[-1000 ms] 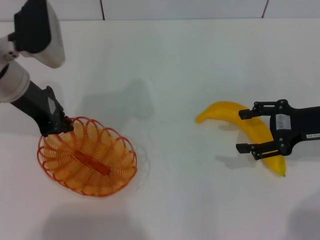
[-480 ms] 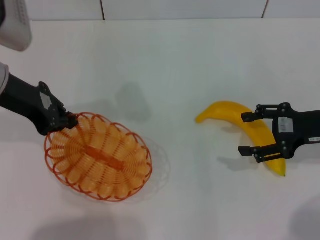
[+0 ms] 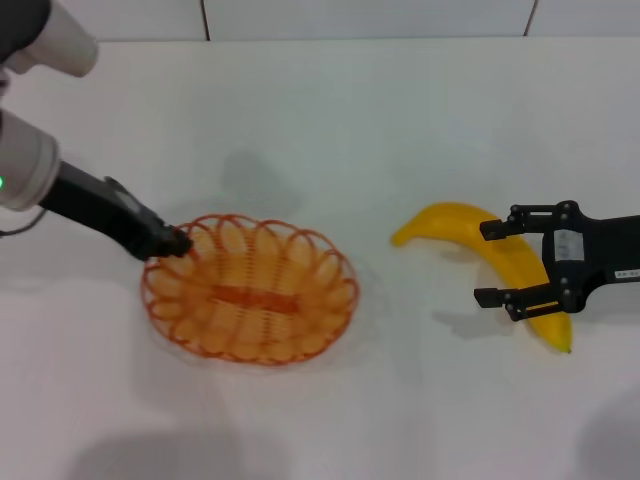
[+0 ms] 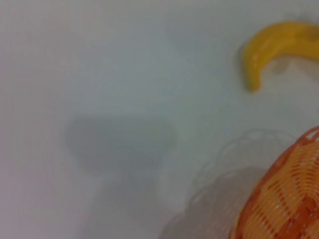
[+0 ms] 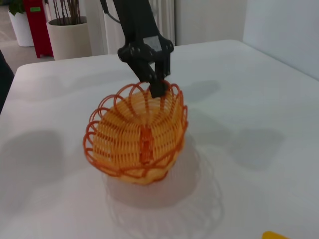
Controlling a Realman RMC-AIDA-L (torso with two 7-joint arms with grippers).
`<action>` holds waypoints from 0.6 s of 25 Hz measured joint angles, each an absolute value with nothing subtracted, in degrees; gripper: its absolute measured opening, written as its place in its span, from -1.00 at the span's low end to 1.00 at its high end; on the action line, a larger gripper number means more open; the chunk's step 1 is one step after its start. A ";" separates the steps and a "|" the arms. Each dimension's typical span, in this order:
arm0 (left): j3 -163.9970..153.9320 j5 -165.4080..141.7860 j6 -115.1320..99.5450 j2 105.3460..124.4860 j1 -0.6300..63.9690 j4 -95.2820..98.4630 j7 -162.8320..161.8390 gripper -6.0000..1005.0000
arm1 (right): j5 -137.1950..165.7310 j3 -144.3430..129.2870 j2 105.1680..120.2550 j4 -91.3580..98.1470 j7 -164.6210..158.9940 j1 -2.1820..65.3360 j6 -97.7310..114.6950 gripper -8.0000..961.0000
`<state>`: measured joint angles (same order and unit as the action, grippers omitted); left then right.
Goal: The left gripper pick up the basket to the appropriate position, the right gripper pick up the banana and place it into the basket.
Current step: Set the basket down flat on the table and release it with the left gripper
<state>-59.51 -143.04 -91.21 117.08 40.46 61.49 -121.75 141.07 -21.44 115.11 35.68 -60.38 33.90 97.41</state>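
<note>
On the white table [image 3: 330, 120], left of centre: we see the basket [image 3: 250, 290], an orange wire oval with a looped rim, nothing inside it.
Basket height: from the right wrist view we see the basket [image 5: 139, 139] tilted, with its shadow spread on the table below, so we judge it lifted clear; we cannot be sure that no part of it touches.
Left gripper: we find the left gripper [image 3: 172, 241] at the basket's left rim, fingers closed on a rim loop; the right wrist view shows the same claw [image 5: 155, 79] pinching the rim from above.
Left wrist view: we make out only an edge of the basket [image 4: 284, 199] and, far off, one end of the banana [image 4: 279, 45].
Banana: we see the banana [image 3: 490, 255] lying on the table to the right, well apart from the basket, curved, its far tip pointing toward the centre.
Right gripper: we see the right gripper [image 3: 487, 263] over the banana's middle, fingers spread apart with both reaching across over the fruit; we cannot tell whether they touch it.
</note>
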 joint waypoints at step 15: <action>-60.33 -144.33 -85.19 116.72 50.00 43.88 -127.24 -0.86 | 141.06 -21.45 115.32 35.62 -60.38 34.67 97.43 0.64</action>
